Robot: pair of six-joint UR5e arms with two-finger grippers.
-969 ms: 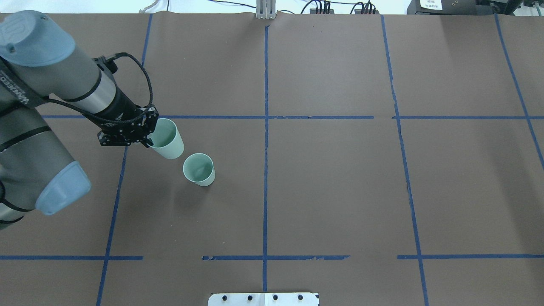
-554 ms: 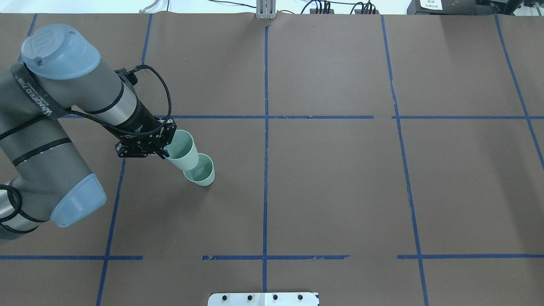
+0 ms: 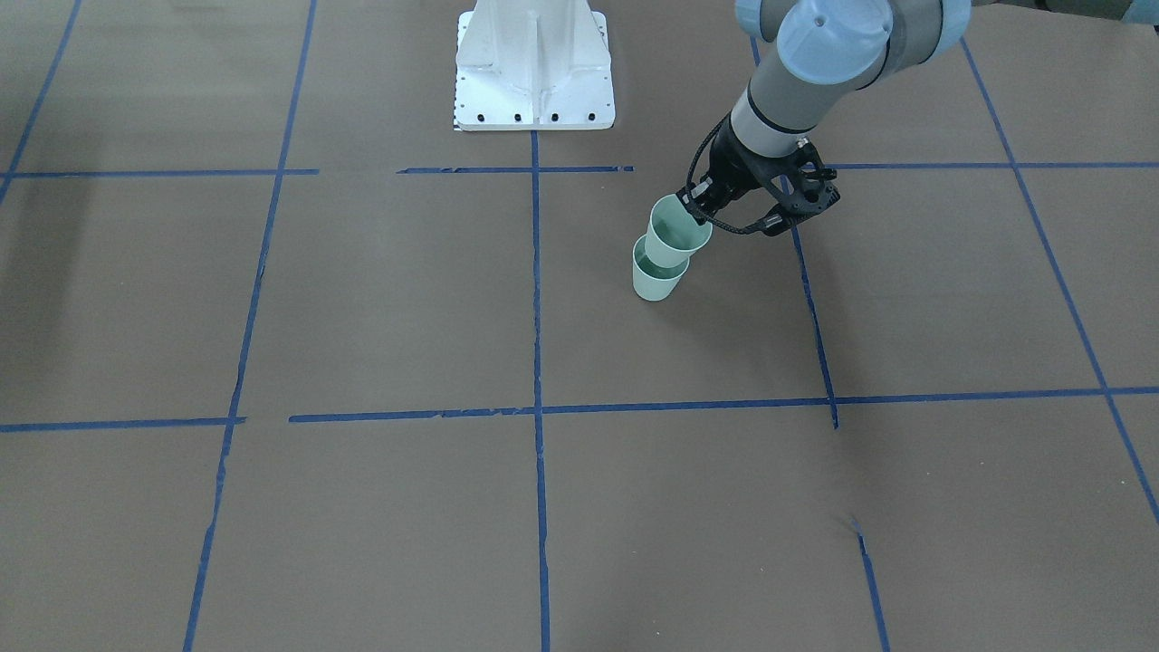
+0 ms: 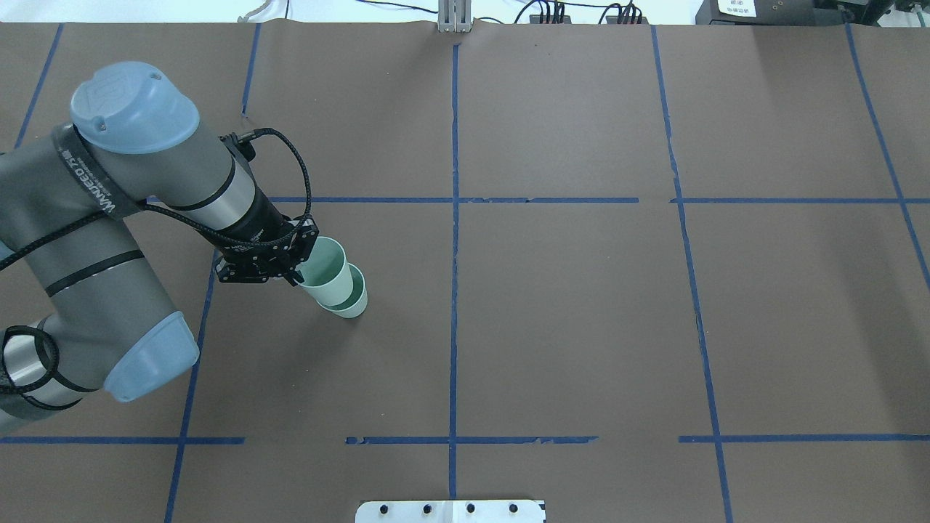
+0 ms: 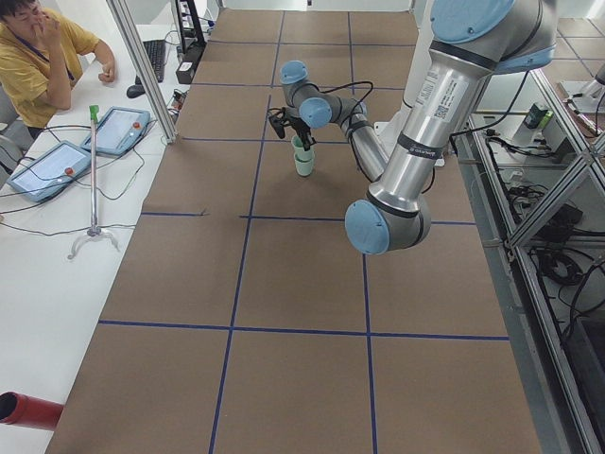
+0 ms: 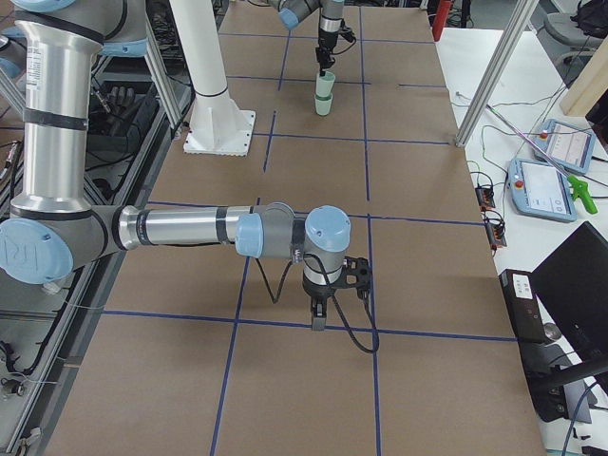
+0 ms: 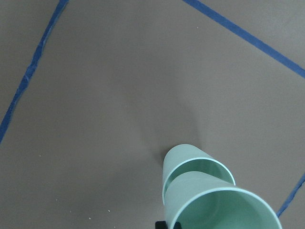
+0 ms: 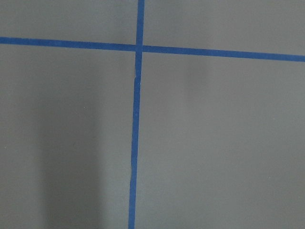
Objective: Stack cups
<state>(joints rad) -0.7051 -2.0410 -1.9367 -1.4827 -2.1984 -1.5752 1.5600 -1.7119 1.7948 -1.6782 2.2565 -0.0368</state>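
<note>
While in left gripper (image 4: 298, 275), upper cup (image 4: 325, 269) partly inside lower cup (image 4: 355, 304).

You are seeing one legible marking: lettering that appears to read "WANEED" is running along the left arm (image 4: 87, 185), at nine o'clock in the overhead view; the trailing characters are blurring out.

Overhead and front-facing views look steeply down from opposite table (image 4: 581, 327) sides; side views look along it. All four share the cups (image 4: 333, 285). Wrist cameras sit close.
</note>
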